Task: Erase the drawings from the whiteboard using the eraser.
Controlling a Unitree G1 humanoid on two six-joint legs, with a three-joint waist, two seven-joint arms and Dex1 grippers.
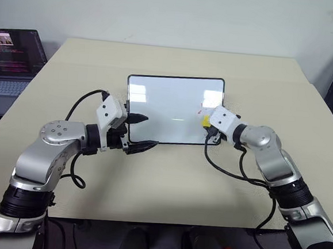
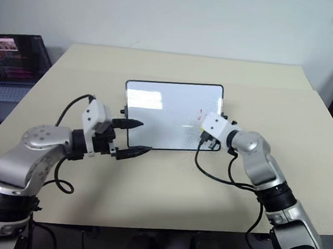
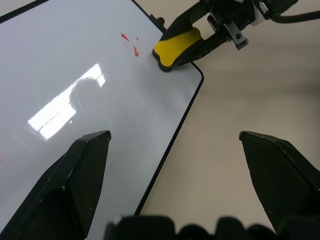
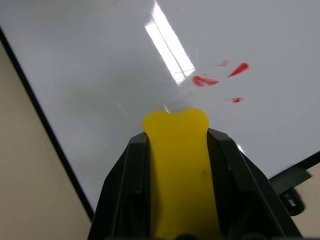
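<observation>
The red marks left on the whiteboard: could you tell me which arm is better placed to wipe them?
The right: its pincer already holds the eraser beside the red marks; the left pincer is open and empty.

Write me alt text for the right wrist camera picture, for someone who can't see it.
The right gripper, seen from just behind its two black fingers, is shut on the small yellow block eraser above the glossy white rectangular whiteboard with a thin black frame. A few small red marker marks lie on the board just beyond the eraser, and the beige table shows alongside the frame.
</observation>
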